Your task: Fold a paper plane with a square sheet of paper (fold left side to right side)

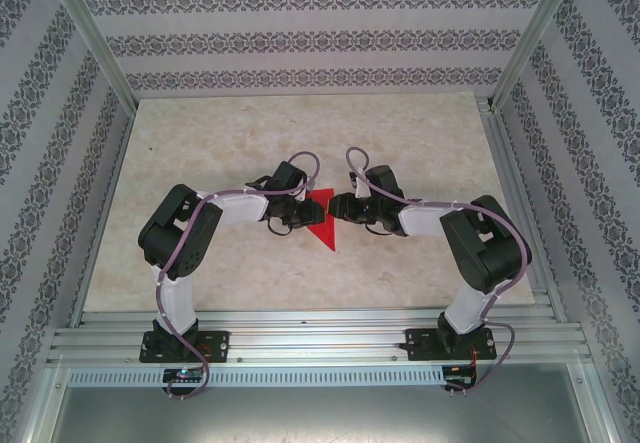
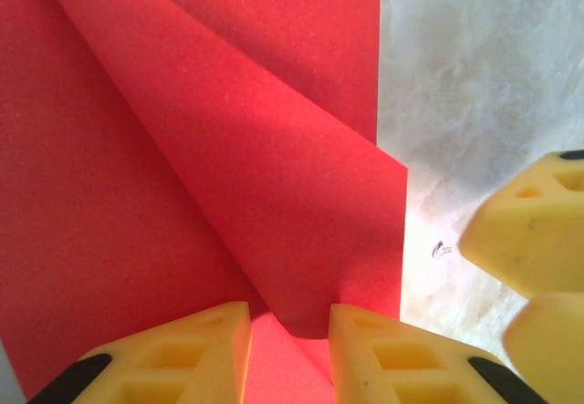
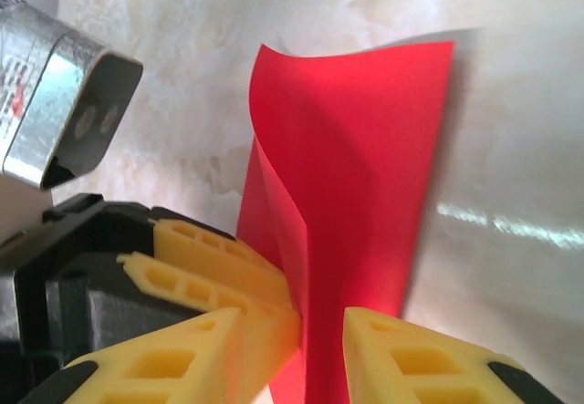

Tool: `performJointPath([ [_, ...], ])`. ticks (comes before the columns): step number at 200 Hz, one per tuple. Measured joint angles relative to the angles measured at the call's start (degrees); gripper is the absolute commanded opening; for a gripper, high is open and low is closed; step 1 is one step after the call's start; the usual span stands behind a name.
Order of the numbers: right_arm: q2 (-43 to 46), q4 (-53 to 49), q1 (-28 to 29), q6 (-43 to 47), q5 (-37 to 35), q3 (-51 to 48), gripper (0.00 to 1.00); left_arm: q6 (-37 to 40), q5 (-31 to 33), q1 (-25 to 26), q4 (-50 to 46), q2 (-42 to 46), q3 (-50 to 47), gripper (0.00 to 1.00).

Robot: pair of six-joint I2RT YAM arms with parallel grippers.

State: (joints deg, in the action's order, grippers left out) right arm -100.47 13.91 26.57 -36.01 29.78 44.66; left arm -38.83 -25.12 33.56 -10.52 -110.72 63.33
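red paper (image 2: 137,194), beige marbled table (image 1: 200,143)

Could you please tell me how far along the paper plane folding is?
Done: the red paper already tapers to a point, with one diagonal flap creased. In hand: the left gripper and right gripper straddle that half-raised flap, jaws apart. Remaining: pressing it flat, then the narrowing folds.

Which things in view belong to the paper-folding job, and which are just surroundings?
Part of the job:
- square sheet of paper, red, partly folded
- left claw, at the paper
- right claw, at the paper

Just there:
- table
- patterned walls
- aluminium frame
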Motion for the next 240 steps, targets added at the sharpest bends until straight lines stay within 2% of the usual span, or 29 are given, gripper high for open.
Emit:
performJointPath([
  [47, -3.54, 4.79, -0.74, -2.73, 3.32, 0.28, 0.24, 0.00, 0.39, 0.00, -0.09, 0.00, 0.00, 0.30],
  [140, -6.62, 7.28, -1.22, -3.56, 5.03, 0.28, 0.21, 0.00, 0.37, 0.00, -0.09, 0.00, 0.00, 0.30],
  [157, -7.37, 7.58, -1.20, -3.58, 5.14, 0.28, 0.18, 0.00, 0.37, 0.00, -0.09, 0.00, 0.00, 0.30],
  [197, -7.74, 7.56, -1.22, -4.17, 5.40, 0.31, 0.02, 0.00, 0.39, 0.00, -0.09, 0.00, 0.00, 0.30],
  [240, -7.69, 7.28, -1.25, -4.11, 5.31, 0.31, 0.01, 0.00, 0.35, 0.02, -0.02, 0.00, 0.00, 0.33],
])
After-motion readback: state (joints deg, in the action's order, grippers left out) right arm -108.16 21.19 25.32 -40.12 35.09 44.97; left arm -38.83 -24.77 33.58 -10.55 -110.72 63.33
